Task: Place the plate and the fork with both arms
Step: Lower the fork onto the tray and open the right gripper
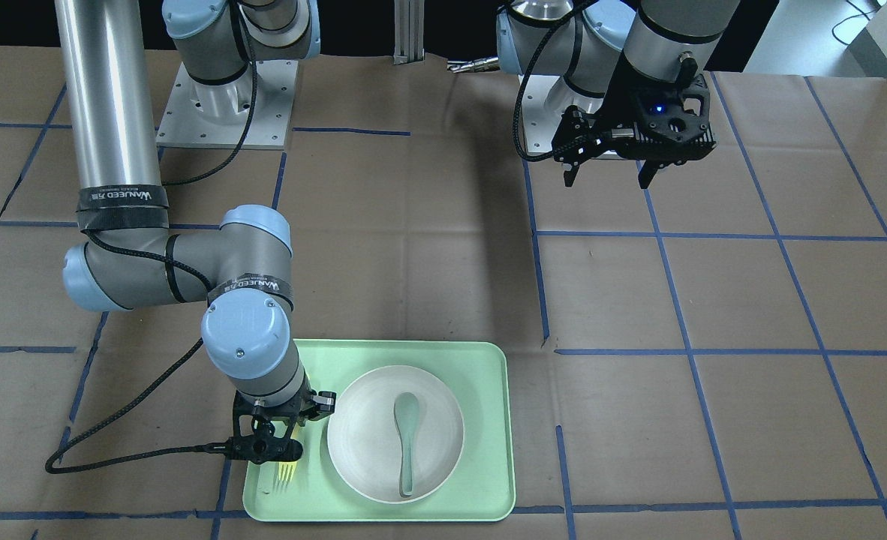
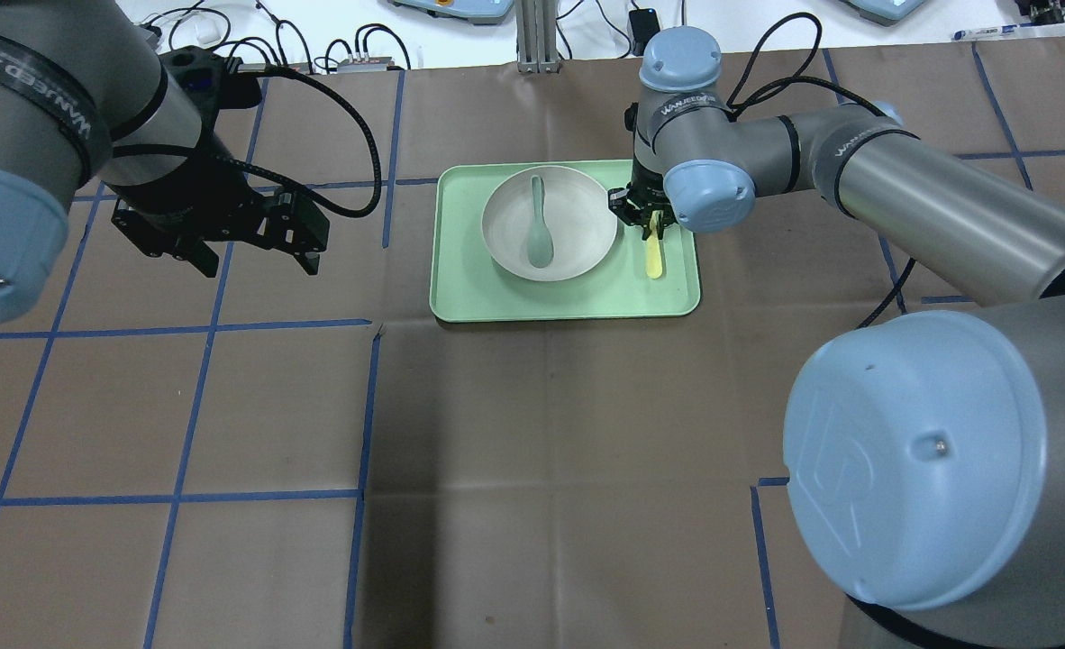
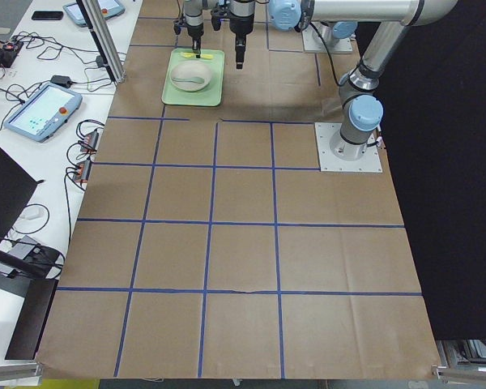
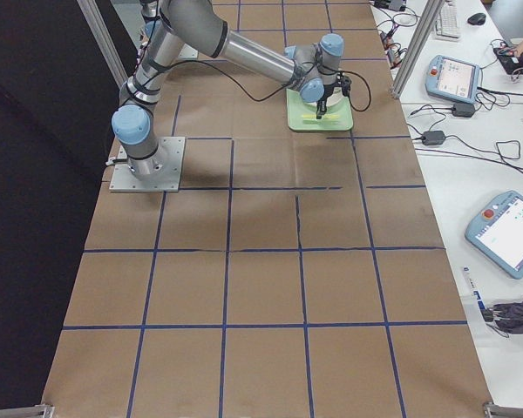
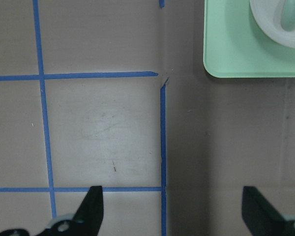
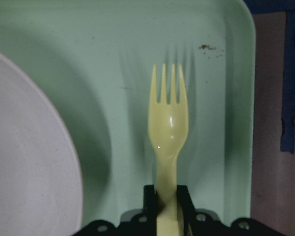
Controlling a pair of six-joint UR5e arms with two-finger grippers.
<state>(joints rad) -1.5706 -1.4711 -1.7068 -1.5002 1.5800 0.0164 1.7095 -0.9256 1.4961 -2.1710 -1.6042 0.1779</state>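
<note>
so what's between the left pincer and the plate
Between left pincer and plate: taped table paper, then the tray rim, per the overhead view.

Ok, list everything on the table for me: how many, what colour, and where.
table: one, brown paper with blue tape grid.
tray: one, mint-green, middle of the table's far side.
plate: one, off-white, on the tray.
spoon: one, grey-green, lying in the plate.
fork: one, pale yellow, over the tray's bare strip beside the plate.
left arm: one, silver-grey, jaws open above bare table, away from the tray.
right arm: one, silver-grey, jaws shut on the fork's handle.
</note>
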